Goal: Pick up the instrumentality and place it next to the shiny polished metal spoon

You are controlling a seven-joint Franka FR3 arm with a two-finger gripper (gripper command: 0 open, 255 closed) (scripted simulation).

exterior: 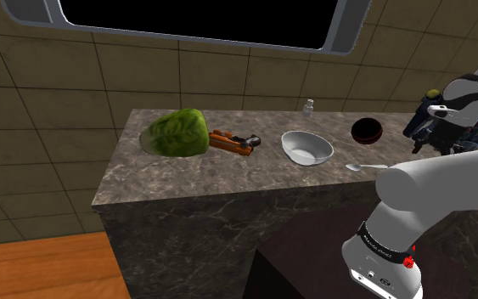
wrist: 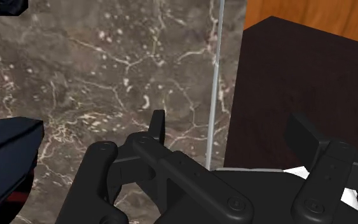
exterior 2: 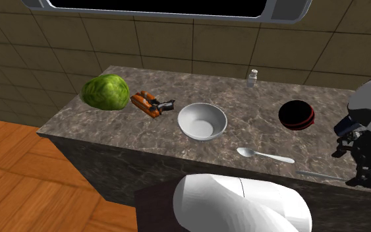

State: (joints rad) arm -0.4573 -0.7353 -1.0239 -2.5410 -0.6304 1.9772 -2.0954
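Hovering gripper [wrist: 231, 130], jaws apart (holding nothing) | orange-black tool [exterior: 233, 142] well away, beside lettuce [exterior: 176, 132]

I see a green cabbage [exterior: 176, 132], a white bowl [exterior: 306, 148], a dark bowl [exterior: 368, 130] and a small shaker [exterior: 309, 107] on the marbled surface [exterior: 186, 178].

Counter [exterior: 186, 174] bearing, from the shoulder view's left, cabbage [exterior: 176, 132], tool [exterior: 234, 142], bowl [exterior: 306, 148], spoon [exterior: 364, 166], shaker [exterior: 309, 107] behind the bowl

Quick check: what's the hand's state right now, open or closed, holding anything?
Hand: open, fingers apart, holding nothing.
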